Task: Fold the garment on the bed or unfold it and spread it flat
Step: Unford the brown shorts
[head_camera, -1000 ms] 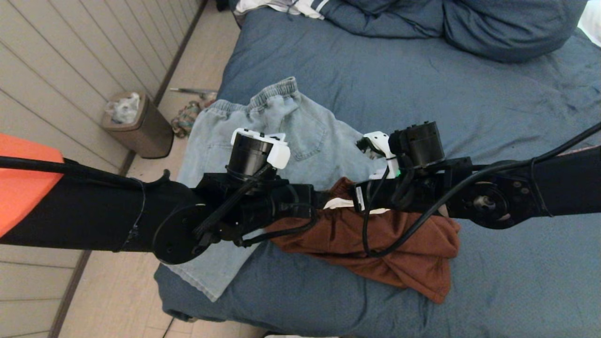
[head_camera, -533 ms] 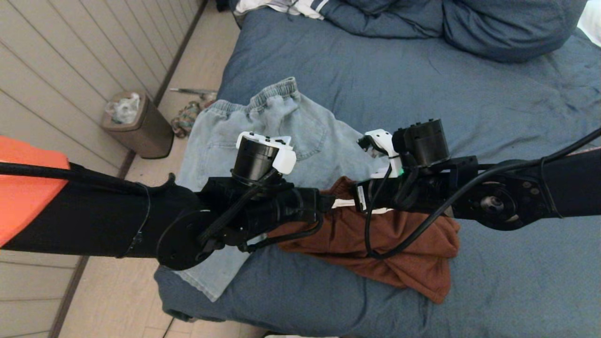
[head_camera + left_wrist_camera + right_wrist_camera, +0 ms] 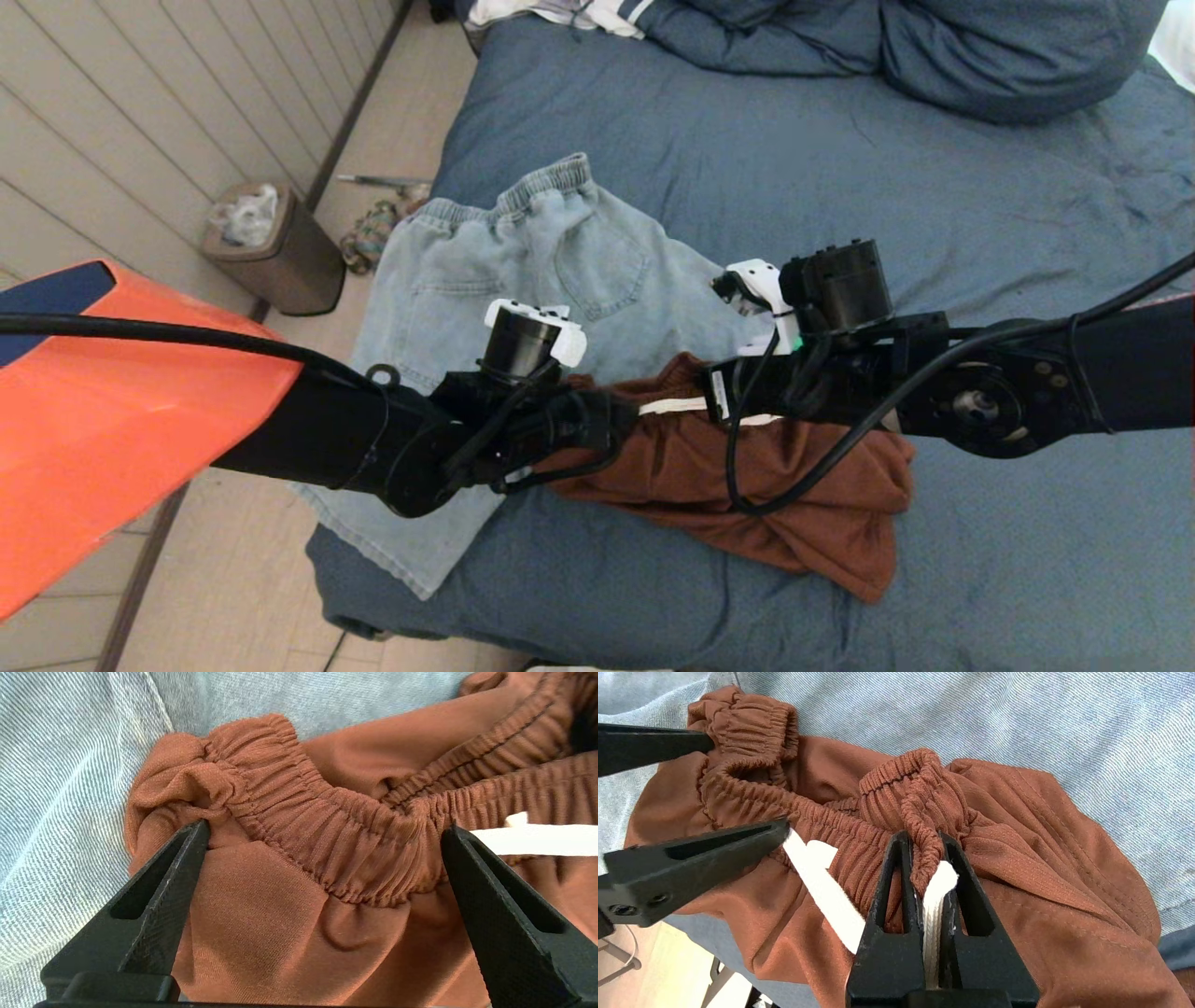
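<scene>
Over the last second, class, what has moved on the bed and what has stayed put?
The left gripper, jaws wide open, has come forward and down around the waistband of the brown shorts, not yet closing. The right gripper stays shut on the waistband and its white drawstring. The jeans and the bed lie unchanged.

From my head, my own arms cover the waistband of the rust-brown shorts (image 3: 803,504) and the middle of the light denim shorts (image 3: 523,252), and neither claw's tips show there. The bed (image 3: 934,215) runs off the top, right and bottom edges. The bin (image 3: 280,252) by the wall holds something pale I cannot make out.
</scene>
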Robot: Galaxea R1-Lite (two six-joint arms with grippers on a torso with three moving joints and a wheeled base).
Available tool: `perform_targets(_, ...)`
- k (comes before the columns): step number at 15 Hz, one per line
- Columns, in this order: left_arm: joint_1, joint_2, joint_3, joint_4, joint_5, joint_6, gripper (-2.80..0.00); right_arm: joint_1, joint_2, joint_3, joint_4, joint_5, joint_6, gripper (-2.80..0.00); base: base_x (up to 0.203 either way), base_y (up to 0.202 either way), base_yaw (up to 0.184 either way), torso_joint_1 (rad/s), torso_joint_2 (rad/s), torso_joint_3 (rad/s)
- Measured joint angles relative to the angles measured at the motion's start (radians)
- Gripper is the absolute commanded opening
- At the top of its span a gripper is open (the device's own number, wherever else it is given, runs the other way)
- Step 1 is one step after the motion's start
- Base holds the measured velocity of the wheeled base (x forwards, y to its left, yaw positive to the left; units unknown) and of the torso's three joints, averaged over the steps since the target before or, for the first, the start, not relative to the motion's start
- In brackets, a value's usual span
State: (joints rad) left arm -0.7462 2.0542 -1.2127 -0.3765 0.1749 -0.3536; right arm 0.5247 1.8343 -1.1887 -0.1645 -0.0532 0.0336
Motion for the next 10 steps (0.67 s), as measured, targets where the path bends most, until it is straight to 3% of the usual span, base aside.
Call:
perform_targets(3,0.001,0.015,-0.002,0.0,0.006,0.0,0.0,-0.002,0.002,0.0,-0.001,0.0,-0.001,-2.8,0.0,0.0,0.0,0.0,0.0,0.0)
perform_targets(4,0.001,0.015,0.001,0.001,0.006,0.002,-2.8,-0.003,0.002,-0.001,-0.001,0.0,-0.001,-2.8,0.0,0.0,0.0,0.0,0.0,0.0)
perform_targets(10,-0.005,0.012,0.006,-0.001,-0.004,0.004,-2.8,-0.004,0.003,-0.003,-0.003,0.0,0.0,-2.8,0.0,0.0,0.0,0.0,0.0,0.0)
